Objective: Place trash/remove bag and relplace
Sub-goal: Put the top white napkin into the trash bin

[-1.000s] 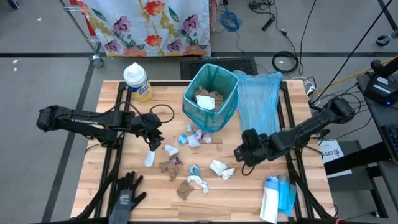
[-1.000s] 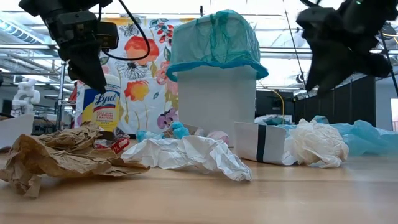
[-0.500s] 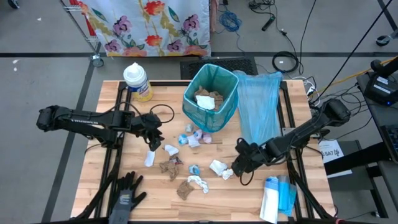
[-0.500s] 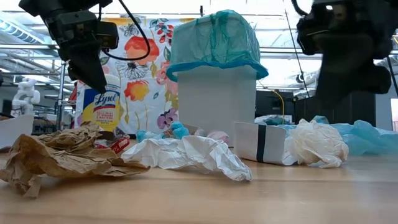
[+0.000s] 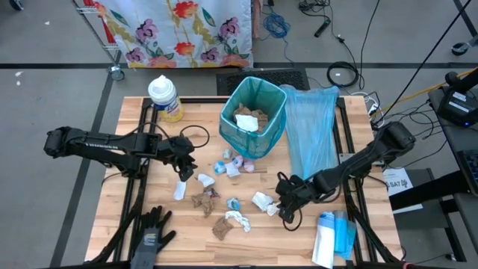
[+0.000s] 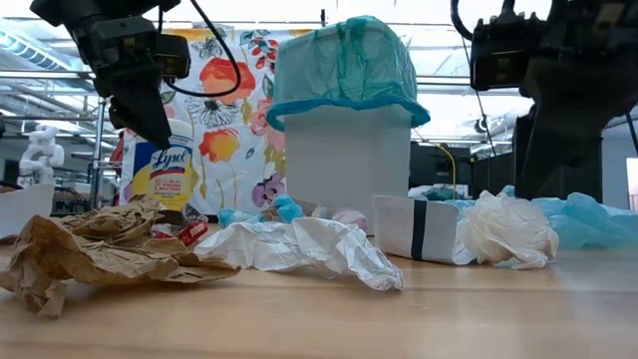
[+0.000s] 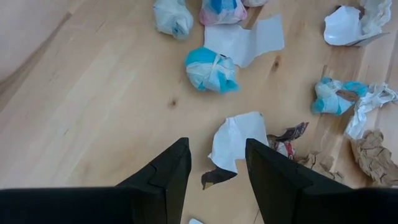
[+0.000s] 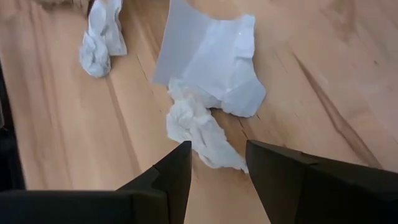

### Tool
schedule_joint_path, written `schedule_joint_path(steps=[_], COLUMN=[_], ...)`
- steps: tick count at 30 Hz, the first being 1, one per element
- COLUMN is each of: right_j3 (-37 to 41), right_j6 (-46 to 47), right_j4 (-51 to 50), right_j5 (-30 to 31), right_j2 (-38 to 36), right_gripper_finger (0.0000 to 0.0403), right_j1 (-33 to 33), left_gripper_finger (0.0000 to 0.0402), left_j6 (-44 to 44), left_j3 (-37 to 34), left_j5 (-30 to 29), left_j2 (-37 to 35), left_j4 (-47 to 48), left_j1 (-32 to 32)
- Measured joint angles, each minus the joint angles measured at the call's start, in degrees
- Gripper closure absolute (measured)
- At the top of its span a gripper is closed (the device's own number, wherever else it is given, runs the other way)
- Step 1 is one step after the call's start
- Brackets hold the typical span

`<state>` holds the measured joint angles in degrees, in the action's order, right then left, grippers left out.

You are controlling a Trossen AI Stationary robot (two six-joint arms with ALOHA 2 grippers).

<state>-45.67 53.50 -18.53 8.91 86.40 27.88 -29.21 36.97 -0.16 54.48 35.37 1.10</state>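
We see a teal-lined white bin (image 5: 253, 118) at upper centre, a light blue bag (image 5: 311, 134) to its right, white, brown and blue-pink scraps (image 5: 228, 196) on pale wood table (image 5: 112, 224), a red-yellow floral cloth (image 5: 179, 30) at top, a black glove (image 5: 150, 233) at lower left.

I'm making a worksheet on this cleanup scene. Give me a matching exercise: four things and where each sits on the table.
Things:
1. Lysol wipes canister
2. black glove
3. bin with teal bag
4. right gripper

Places:
A. near-left corner
B. over a white tissue
C. far-left edge
D. far centre, trash inside

Pairs: 1-C, 2-A, 3-D, 4-B
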Motion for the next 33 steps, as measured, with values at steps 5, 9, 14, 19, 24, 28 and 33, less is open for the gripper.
schedule_joint_path(steps=[5,9,14,19,24,28,33], right_j3=[0.0,0.0,-1.2,-5.55,-14.45,-24.62,-36.59], right_j6=[-2.32,-1.66,0.05,3.4,7.63,12.52,13.21], right_j4=[0.82,0.89,-2.4,-17.26,-36.83,-50.75,-60.15], right_j5=[-0.03,-0.31,-1.63,-1.67,1.53,12.0,24.86], right_j2=[2.41,2.96,1.5,-3.62,-9.83,-13.3,-15.27], right_gripper_finger=[0.0266,0.0329,0.0391,0.04,0.0402,0.0402,0.0402], right_j1=[-0.07,-0.07,-0.04,-0.04,-0.02,-0.05,-2.23], left_gripper_finger=[0.0244,0.0244,0.0244,0.0244,0.0244,0.0244,0.0244], left_j6=[-0.03,-0.37,-0.38,-0.38,-0.39,-0.37,-0.37], left_j3=[0.0,0.0,0.0,0.0,0.0,0.0,0.0], left_j5=[0.0,0.0,0.0,0.0,0.0,0.0,-0.02], left_j2=[0.0,0.0,0.0,0.0,0.0,0.0,0.0], left_j4=[-0.36,-0.46,-0.51,-0.67,-0.7,-0.77,-1.57], left_j1=[0.0,-0.01,-0.01,0.0,-0.01,-0.01,-0.02])
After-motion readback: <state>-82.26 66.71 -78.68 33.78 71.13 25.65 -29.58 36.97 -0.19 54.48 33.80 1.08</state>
